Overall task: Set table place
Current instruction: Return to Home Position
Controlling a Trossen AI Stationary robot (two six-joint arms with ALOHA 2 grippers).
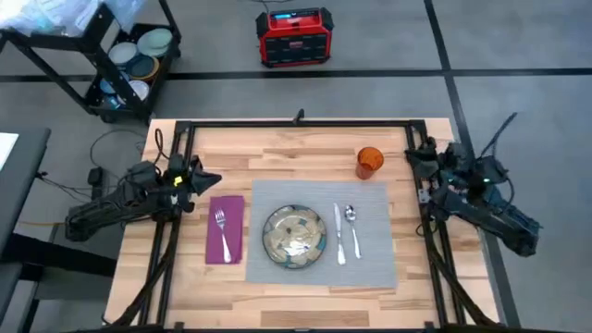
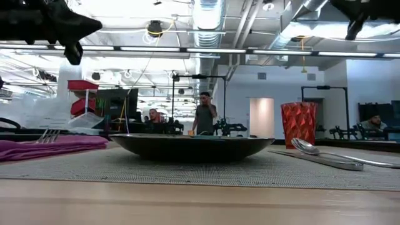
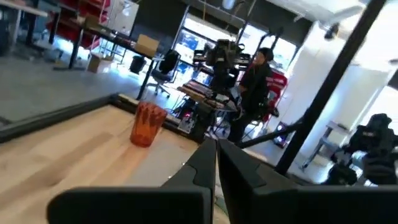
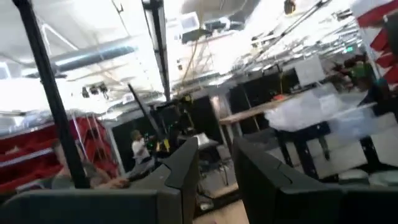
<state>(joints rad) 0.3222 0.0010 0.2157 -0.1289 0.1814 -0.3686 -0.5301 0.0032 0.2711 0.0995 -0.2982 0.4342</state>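
Note:
A grey ribbed mat [image 1: 324, 236] lies on the wooden table [image 1: 277, 153]. On the mat rest a round patterned plate [image 1: 294, 237], a knife [image 1: 339, 233] and a spoon [image 1: 352, 227]. Left of the mat, a fork [image 1: 222, 226] lies on a magenta napkin [image 1: 226, 228]. An orange cup [image 1: 369, 162] stands upright off the mat's far right corner. My left gripper [image 1: 215, 178] hovers shut above the table just beyond the napkin, holding nothing. My right gripper [image 1: 410, 155] hangs open near the table's far right, right of the cup, with nothing between its fingers.
Black frame rails [image 1: 296, 122] run along the table's far edge and both sides. Beyond the far edge a red box [image 1: 294, 37] sits on the floor, and a cart with bowls [image 1: 129, 60] stands at the far left. People stand in the room behind [image 2: 204, 112].

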